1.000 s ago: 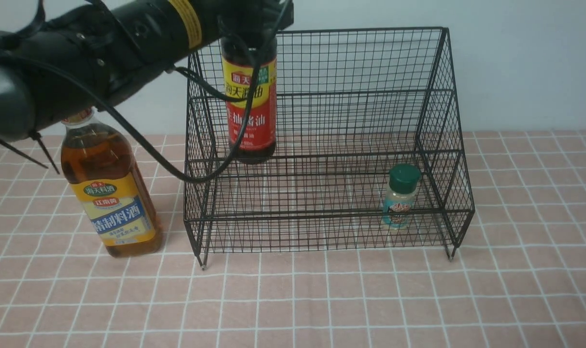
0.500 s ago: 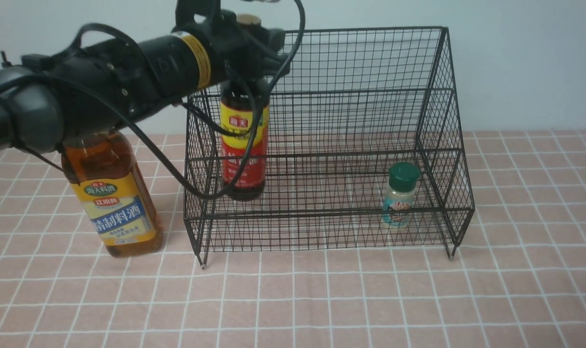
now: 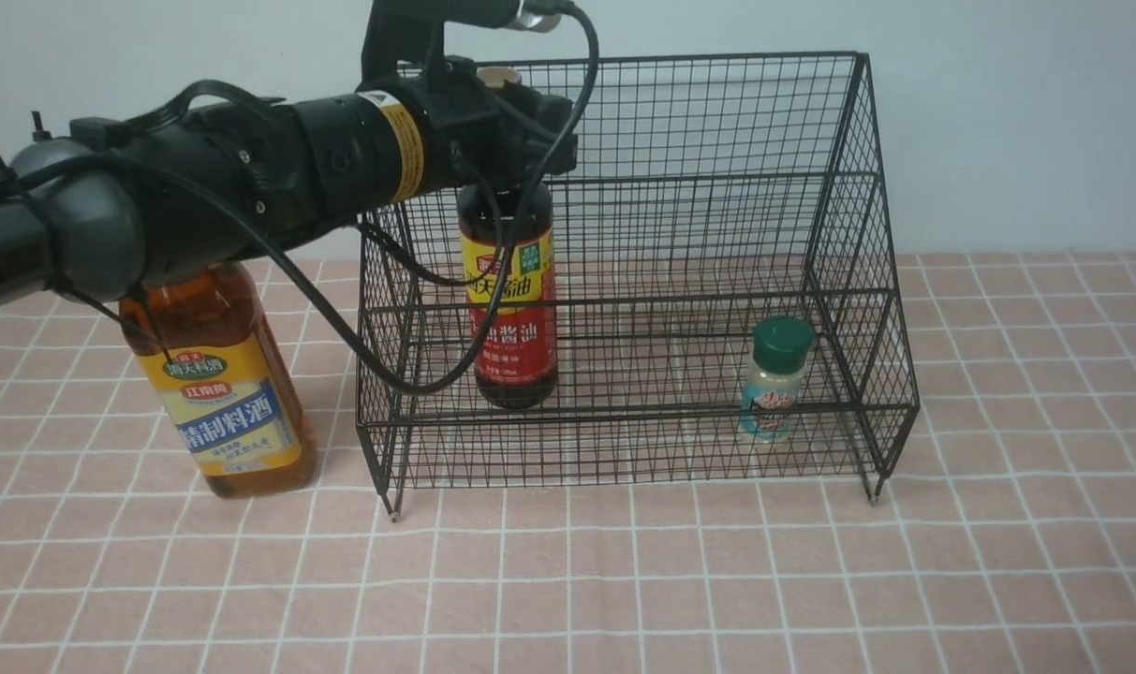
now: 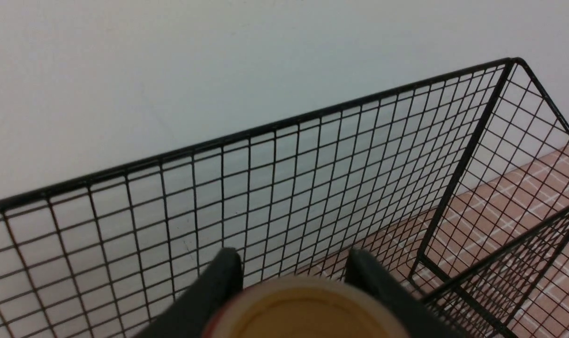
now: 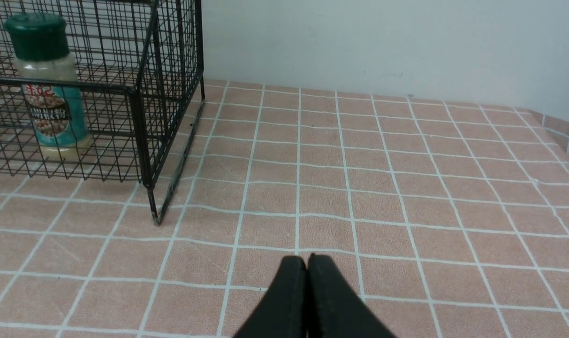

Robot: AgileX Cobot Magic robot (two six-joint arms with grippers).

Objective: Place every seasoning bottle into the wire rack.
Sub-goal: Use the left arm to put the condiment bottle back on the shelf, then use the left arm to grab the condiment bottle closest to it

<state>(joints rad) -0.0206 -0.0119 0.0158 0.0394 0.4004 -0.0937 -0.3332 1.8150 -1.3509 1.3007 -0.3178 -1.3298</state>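
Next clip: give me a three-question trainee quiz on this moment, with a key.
1. Fill in: the left claw grips the soy bottle at its ____ (top or base).
2. True or false: the right claw is shut and holds nothing.
3. Count: how many bottles are inside the rack?

Key:
1. Top.
2. True.
3. Two: the soy bottle and the shaker. The amber bottle stands on the table outside it.
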